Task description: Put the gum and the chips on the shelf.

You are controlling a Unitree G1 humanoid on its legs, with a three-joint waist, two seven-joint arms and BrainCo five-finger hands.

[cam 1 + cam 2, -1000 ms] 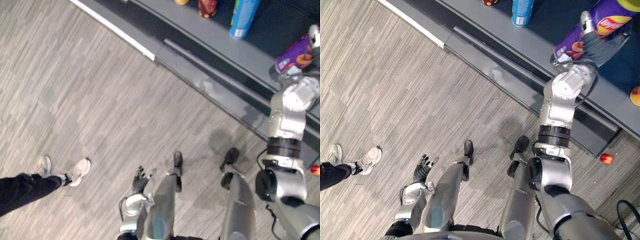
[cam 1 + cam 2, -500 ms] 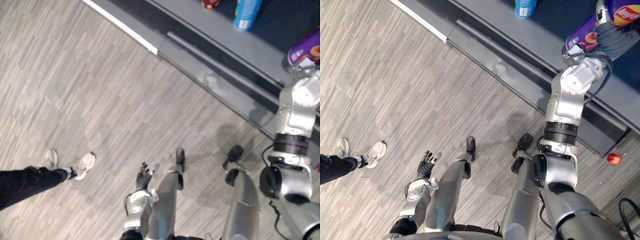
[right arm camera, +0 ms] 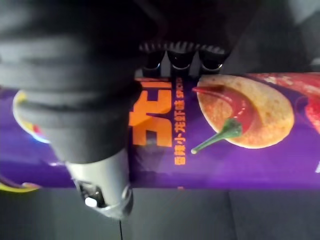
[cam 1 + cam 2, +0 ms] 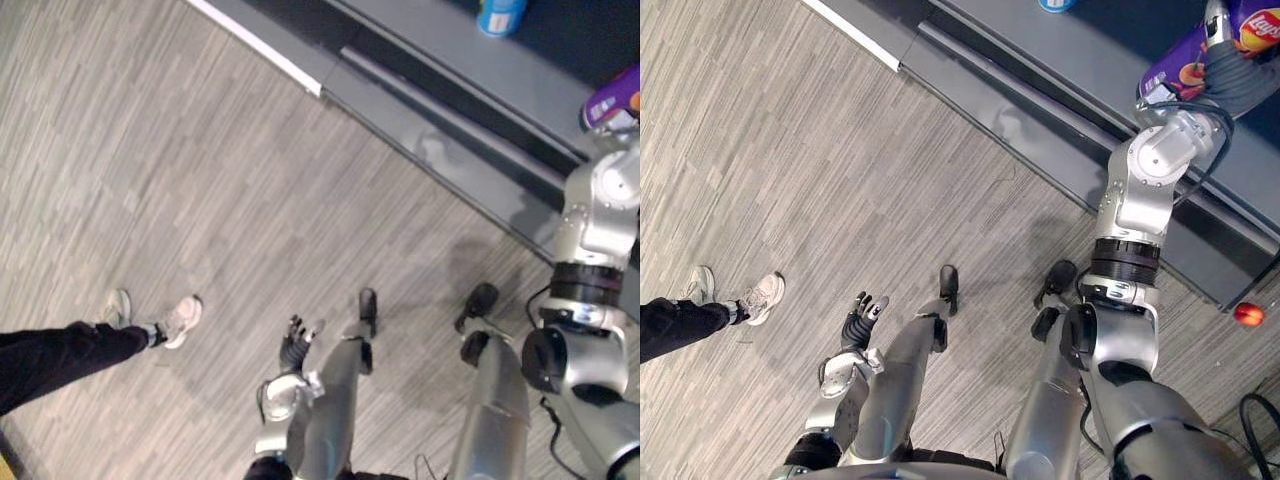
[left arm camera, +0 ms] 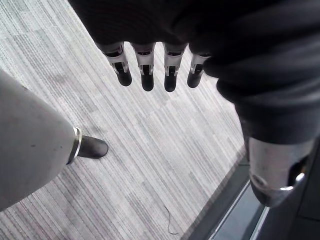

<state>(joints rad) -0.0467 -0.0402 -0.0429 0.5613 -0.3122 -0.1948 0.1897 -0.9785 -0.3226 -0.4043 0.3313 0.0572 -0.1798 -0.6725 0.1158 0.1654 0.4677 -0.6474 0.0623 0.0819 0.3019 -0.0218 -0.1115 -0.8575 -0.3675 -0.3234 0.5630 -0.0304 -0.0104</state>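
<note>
Upper right, the right hand [image 3: 100,175] gripped the purple cardboard chips tube [image 3: 240,150], fingers curled round it, over the grey metal shelf [image 4: 1090,60], likely for setting down; whether it touched I couldn't tell. Lower centre, the left hand [image 4: 862,315] hung slack and empty, unneeded.

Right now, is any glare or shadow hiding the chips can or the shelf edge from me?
Right eye view: no glare on the purple cylindrical chips can in the right hand; pale sheen patches on the grey shelf's lower ledge, edge readable. Right wrist view: can glare-free, shelf beneath it dark. Left wrist view: grey striped floor evenly lit past the open left hand.
</note>
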